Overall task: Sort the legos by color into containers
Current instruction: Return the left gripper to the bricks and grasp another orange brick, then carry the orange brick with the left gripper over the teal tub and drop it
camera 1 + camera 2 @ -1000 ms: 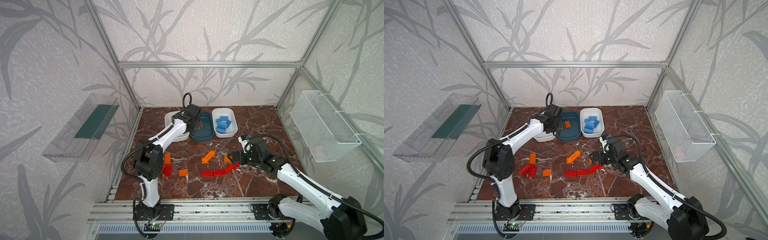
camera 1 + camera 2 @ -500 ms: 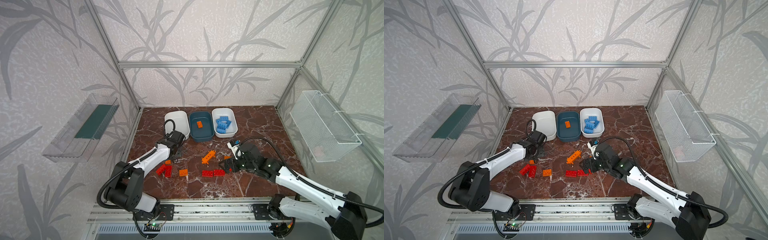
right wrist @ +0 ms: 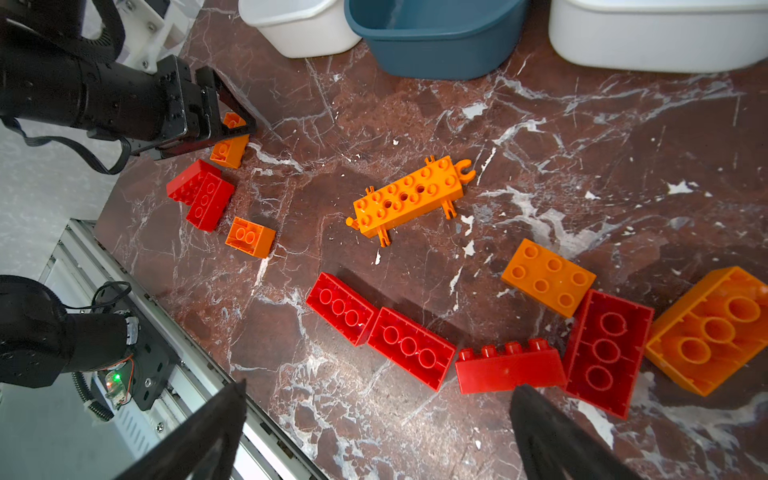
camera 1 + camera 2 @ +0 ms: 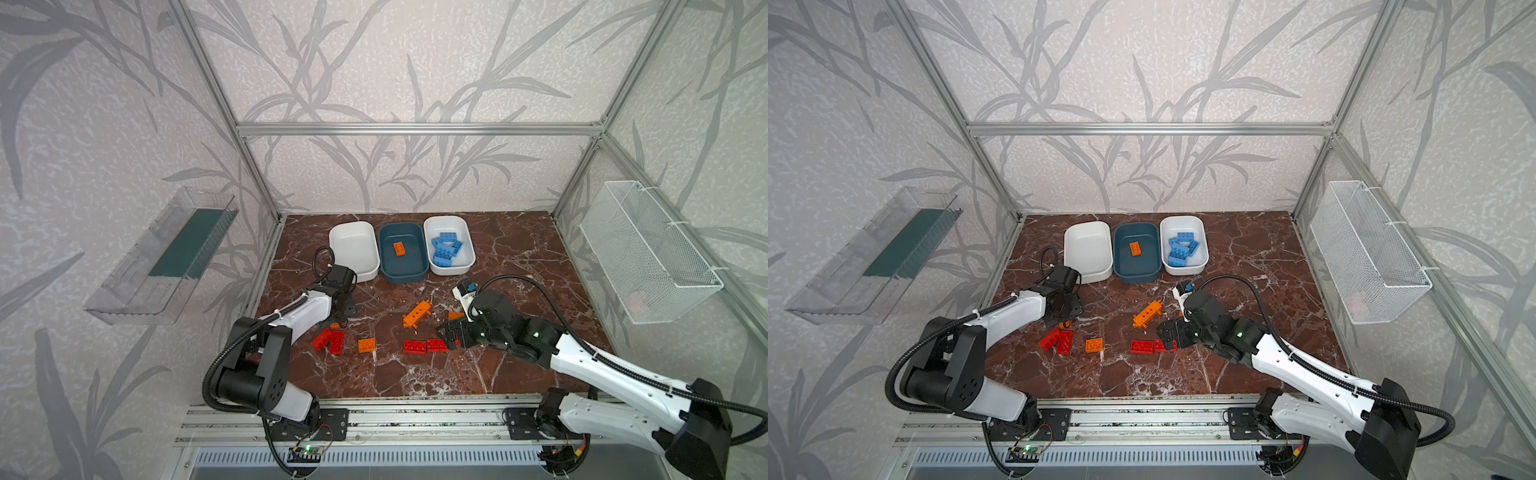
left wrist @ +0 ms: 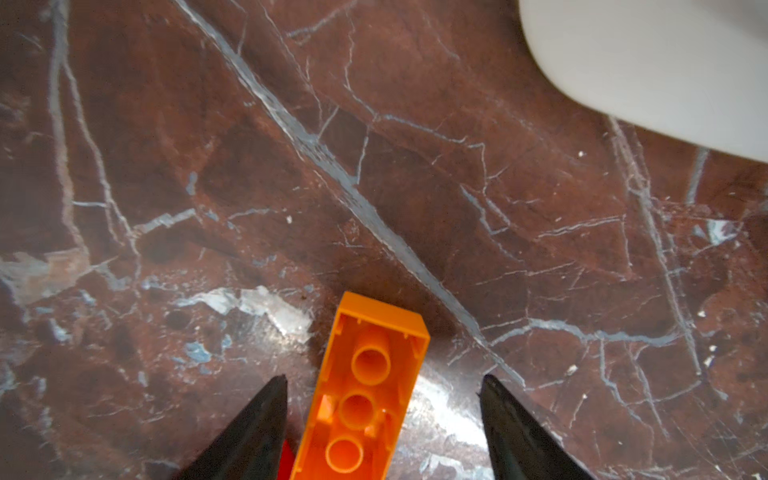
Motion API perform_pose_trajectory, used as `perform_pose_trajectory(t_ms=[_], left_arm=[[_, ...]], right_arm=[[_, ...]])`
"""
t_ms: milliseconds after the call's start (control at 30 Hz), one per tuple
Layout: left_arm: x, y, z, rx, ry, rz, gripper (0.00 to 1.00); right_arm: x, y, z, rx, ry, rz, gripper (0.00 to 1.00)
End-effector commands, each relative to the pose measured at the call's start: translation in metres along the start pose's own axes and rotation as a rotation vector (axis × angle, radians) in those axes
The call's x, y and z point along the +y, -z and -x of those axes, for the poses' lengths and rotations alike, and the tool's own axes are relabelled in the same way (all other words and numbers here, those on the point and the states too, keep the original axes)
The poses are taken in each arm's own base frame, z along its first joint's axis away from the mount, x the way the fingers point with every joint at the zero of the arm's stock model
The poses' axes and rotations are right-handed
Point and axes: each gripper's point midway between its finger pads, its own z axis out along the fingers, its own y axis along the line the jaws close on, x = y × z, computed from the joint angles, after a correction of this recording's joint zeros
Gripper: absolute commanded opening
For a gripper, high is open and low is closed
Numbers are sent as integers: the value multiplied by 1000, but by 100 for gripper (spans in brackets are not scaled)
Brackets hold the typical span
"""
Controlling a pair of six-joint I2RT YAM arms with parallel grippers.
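Table [image 4: 519, 249]: glossy red-brown marble look w/ white veins. Walls: grey leaf-pattern wallpaper behind an aluminium frame [image 4: 415, 129]. Clear tray [image 4: 166, 253] hangs on the wall past the table's left edge, wire basket [image 4: 648, 253] past its right edge.

Three tubs sit in a row at mid back edge. They are the left white tub [image 4: 353, 249], the teal tub [image 4: 415, 266] w/ one small orange brick [image 4: 400, 248], and the right white tub [image 4: 467, 239] w/ the blue bricks [image 4: 446, 249].

Other legos lie loose on the front half. Long orange piece [image 4: 417, 314] approx at centre, and a red row [image 3: 411, 347] curves nearer the front edge.

L end effector [image 5: 384, 376] is low by the left edge. Its fingers are apart either side of an upturned orange brick [image 5: 365, 399], w/ gaps on both sides. A red pair [image 4: 328, 340] lies just beside it.

R end effector [image 3: 380, 386]: jaws wide apart, by the red row.
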Motion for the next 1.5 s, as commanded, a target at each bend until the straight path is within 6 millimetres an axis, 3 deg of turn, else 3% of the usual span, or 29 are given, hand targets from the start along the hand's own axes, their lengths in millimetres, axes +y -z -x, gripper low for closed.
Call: perform_pose_trajectory(t_ms=[0, 133, 233, 467, 667, 833, 967, 1200, 1467], left_arm=[[-2, -5, -6, 22, -1, -13, 60], [-3, -5, -6, 33, -9, -9, 41], [-6, 1, -3, 33, -22, -9, 33], [-25, 35, 15, -44, -78, 0, 26], [-75, 68, 37, -116, -144, -44, 25], [-130, 79, 60, -142, -201, -90, 26], [-173, 74, 77, -146, -239, -110, 25], [-232, 45, 102, -122, -265, -121, 25], [-261, 4, 119, -83, -289, -74, 25]], right_arm=[[2, 7, 9, -35, -15, -7, 99], [-1, 4, 7, -39, -17, -19, 99], [-2, 2, 6, -31, -7, -26, 99], [-5, 3, 9, -51, -8, -35, 99], [-11, 7, 7, -70, -10, -49, 99], [-14, 13, 6, -87, -32, -33, 99], [-21, 18, 8, -100, -40, -44, 99], [-40, 13, 8, -99, -97, -48, 99], [-60, 0, 13, -76, -153, -53, 99]])
